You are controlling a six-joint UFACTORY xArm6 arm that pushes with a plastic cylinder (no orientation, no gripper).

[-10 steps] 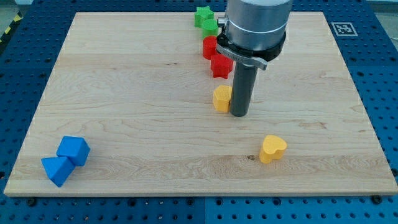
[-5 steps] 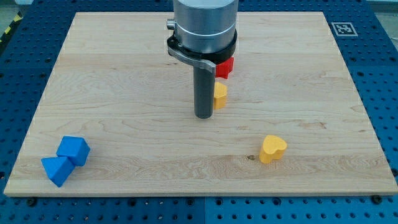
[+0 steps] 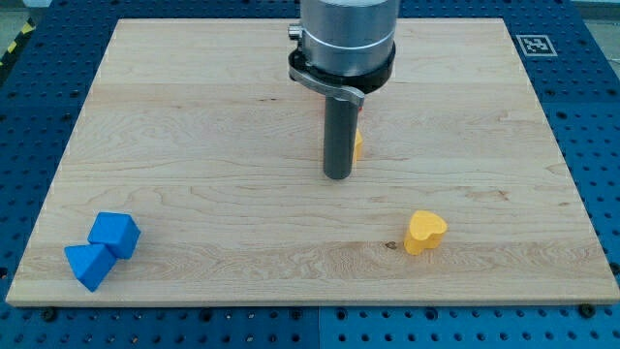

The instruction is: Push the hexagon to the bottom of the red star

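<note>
Pale grained wooden counter (image 3: 194, 126); two blue blocks (image 3: 103, 250); one yellow heart (image 3: 424, 233); my tip (image 3: 337, 176) beside mostly hidden yellow hexagon (image 3: 357, 145), holding nothing.

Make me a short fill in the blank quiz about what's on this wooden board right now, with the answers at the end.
1. My tip sits just to the view's ____ of the small yellow block that peeks out from behind the rod.
2. The yellow heart lies toward the view's bottom ____.
3. The two blocks touching each other at the view's bottom left, a blue cube and a blue triangular block, are both ____.

Answers: left; right; blue
</note>
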